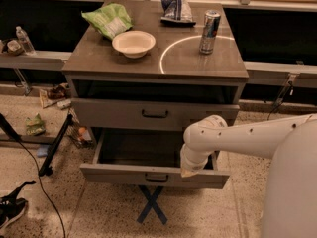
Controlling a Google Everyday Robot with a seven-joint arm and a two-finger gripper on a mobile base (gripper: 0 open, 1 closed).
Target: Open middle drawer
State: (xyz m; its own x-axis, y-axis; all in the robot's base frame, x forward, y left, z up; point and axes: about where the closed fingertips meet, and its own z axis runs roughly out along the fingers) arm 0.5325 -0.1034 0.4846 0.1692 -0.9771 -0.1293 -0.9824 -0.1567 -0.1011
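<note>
Middle drawer (124,173) is pulled well out from the front of the table (183,66). Its inside is dark and open to view, and the grey-brown front panel faces the cam w/ a small dark loop handle (157,177) at ctr. The white arm (247,135) comes in from the right side. It bends down at a rounded joint and ends at the claw (190,168), which sits at the top edge of that drawer's front, just right of the handle. The claw's tip is in view at the panel, but can't tell its state or whether it grips anything. Above it, the upper drawer (114,114) shows its own dark handle, w/ a dark gap btwn its front and the table top. On the table: white bowl (133,42) left of ctr, green bag (108,20) behind it to the left, blue bag (176,10) at the back, and a can (210,32) standing upright at right, inside a thin white arc marked on the surface. On the floor below the open drawer is a blue tape X (151,206). Far left, a water bottle (23,39) stands on a low ledge, and black cables (29,162) run across the speckled floor, w/ bits of litter near the table's left side.
</note>
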